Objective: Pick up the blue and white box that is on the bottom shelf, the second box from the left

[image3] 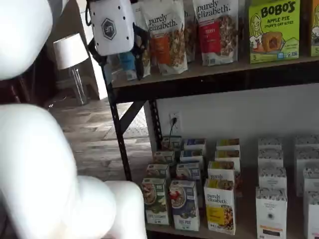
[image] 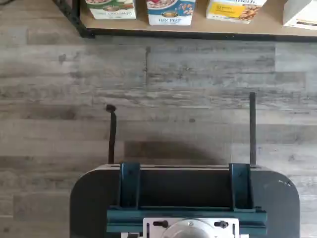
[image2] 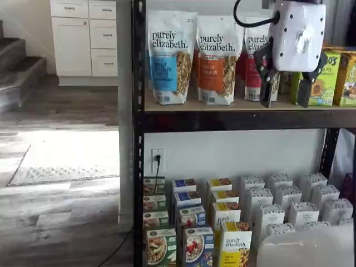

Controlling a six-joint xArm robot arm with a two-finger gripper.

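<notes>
The blue and white box [image2: 198,245] stands upright in the front row of the bottom shelf [image3: 245,231], between a green box [image2: 160,247] and a yellow box [image2: 235,247]. It shows in both shelf views [image3: 184,204] and in the wrist view [image: 170,11], where only its lower part is seen. My gripper [image2: 285,92] hangs high up in front of the upper shelf, far above the box. Its two black fingers [image2: 266,83] stand apart with a clear gap and hold nothing. It also shows in a shelf view [image3: 122,67].
Granola pouches [image2: 171,55] and Bobo's boxes [image3: 273,30] fill the upper shelf. Rows of white boxes [image2: 289,208] stand to the right on the bottom shelf. A black post [image2: 138,167] frames the rack's left side. My white arm [image3: 45,169] fills a shelf view's left foreground.
</notes>
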